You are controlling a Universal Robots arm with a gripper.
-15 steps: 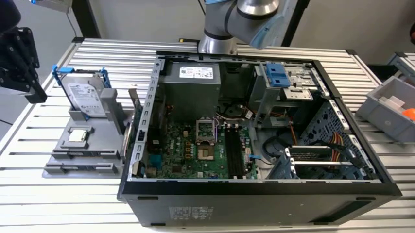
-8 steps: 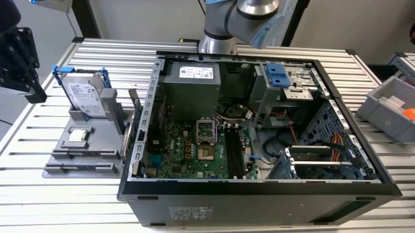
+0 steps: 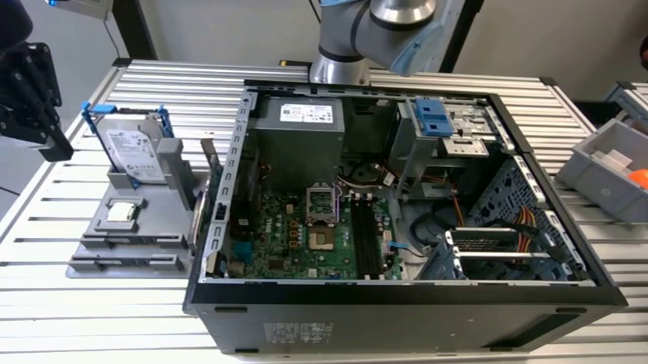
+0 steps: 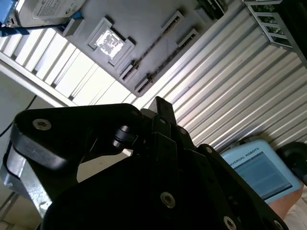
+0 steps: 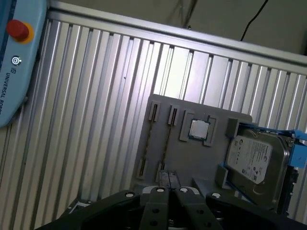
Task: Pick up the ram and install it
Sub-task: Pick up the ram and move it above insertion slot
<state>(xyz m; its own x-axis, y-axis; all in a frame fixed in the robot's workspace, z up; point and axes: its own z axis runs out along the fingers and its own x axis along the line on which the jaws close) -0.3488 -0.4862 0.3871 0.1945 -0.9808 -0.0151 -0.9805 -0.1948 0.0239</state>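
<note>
Nearest the lens in both wrist views, the black gripper [image 5: 168, 178] is seen with its jaws drawn together and nothing held between them; it is hung above the grey tray [image 5: 201, 163], apart from it. The ram [image 5: 166, 143] is taken to be the thin strip stood on edge between the tray's end holders, near the processor chip [image 5: 198, 129] and well apart from the hard drive [image 5: 254, 160]. A second like strip is seen just beside it, and the two cannot be told apart. Such a stick is judged light, stiff and thin, yet fragile: its chips and contact edge are best left untouched, so it should be pinched across its flat faces near the middle of the upper edge. By the exterior view the open computer case [image 3: 405, 303] and its long black slots [image 3: 365, 235] are supplied, with the tray at the left of that frame. By the wrist views the tray is given from overhead, where the ram's edge can be made out.
</note>
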